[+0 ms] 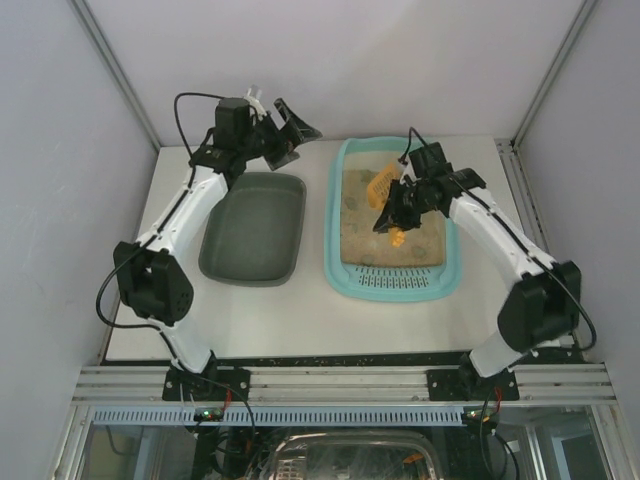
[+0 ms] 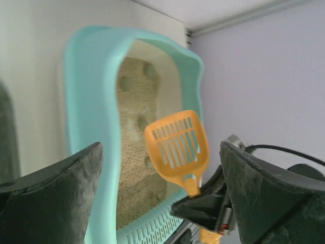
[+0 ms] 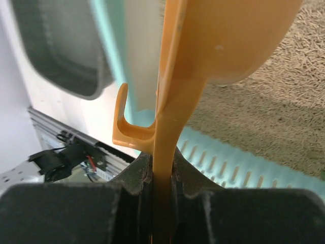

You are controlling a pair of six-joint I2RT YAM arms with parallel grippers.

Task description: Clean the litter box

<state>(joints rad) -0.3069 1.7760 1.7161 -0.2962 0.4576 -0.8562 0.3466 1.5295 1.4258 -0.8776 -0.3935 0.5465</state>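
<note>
Litter box (image 1: 336, 262) – right half of table (image 1: 300, 320), just beside dark tray (image 1: 252, 228) | right gripper (image 3: 162, 175) pinches orange scoop (image 2: 177, 147) handle (slotted blade over litter) | left gripper (image 2: 161, 203) – jaws spread, empty, raised near tray's far end

Bright even light, soft shadows, blurred wrist-view foregrounds
</note>
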